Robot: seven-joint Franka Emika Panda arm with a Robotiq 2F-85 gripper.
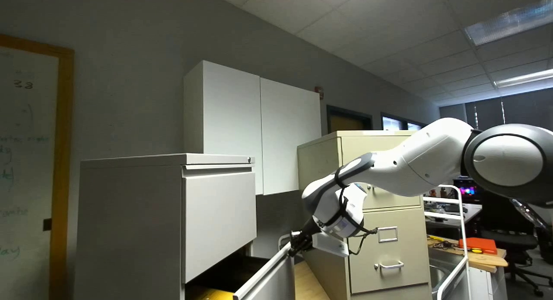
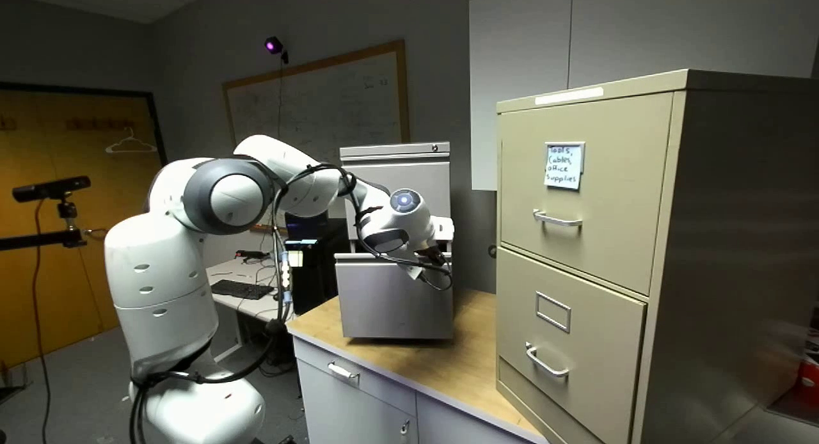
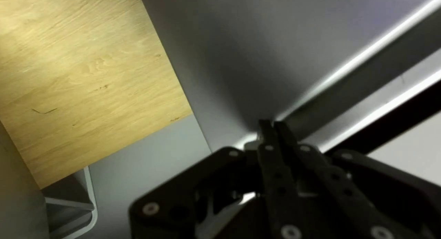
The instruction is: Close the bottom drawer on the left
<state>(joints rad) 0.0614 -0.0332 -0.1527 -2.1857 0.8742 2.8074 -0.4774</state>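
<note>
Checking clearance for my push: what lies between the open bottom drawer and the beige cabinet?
Wooden countertop lies between the bottom drawer and the beige cabinet, as both exterior views show.

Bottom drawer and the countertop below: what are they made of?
Bottom drawer: probably painted metal, satin grey, going by its smooth face and soft sheen. Countertop: wood or wood-look laminate, finish seemingly smooth; the wrist view shows grain and knot-like marks.

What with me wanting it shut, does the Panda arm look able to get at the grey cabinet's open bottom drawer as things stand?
Yes, it seems so: the shut gripper is just at the top edge of the bottom drawer. The beige cabinet stands to one side, leaving the drawer's front free.
</note>
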